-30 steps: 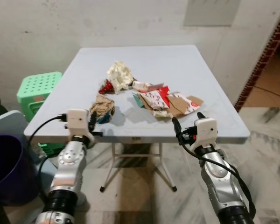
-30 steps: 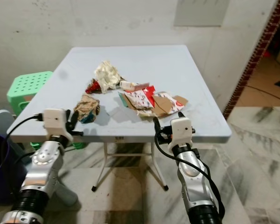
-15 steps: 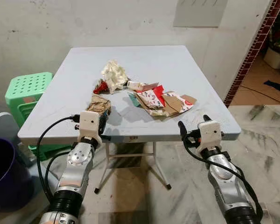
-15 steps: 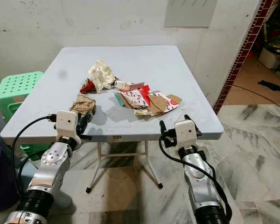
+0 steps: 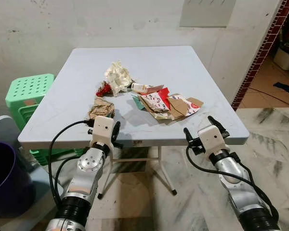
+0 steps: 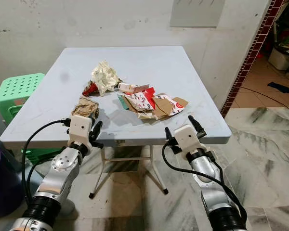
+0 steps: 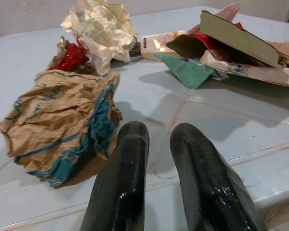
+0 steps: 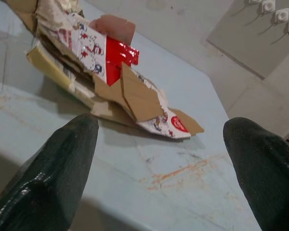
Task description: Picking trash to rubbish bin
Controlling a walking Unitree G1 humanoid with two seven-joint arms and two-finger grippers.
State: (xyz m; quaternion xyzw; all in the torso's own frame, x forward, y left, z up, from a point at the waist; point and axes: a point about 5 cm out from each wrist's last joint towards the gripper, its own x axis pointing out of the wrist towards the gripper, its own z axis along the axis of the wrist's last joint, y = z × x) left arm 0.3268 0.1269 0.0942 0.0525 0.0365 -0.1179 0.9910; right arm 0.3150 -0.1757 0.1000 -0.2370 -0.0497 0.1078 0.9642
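Observation:
Trash lies in the middle of the pale blue table (image 5: 77, 82): a crumpled brown and teal paper bag (image 5: 100, 108), a cream paper wad (image 5: 118, 77), a red wrapper (image 5: 104, 89), a small carton (image 5: 144, 88) and torn red-and-white cardboard (image 5: 169, 103). My left gripper (image 5: 115, 135) hangs at the table's front edge just below the brown bag (image 7: 58, 120). Its fingers (image 7: 130, 159) are partly open and hold nothing. My right gripper (image 5: 199, 125) is open wide at the front edge, short of the torn cardboard (image 8: 111, 77).
A purple bin (image 5: 2, 178) stands on a pale chair at my far left, with a green plastic stool (image 5: 29, 94) behind it. A wall runs behind the table. A brick-edged doorway (image 5: 260, 53) opens at the right, over marble floor (image 5: 269, 125).
The camera has barely moved. My left gripper has shifted right along the front edge, from beside the brown bag to just below it. The right gripper has tilted slightly.

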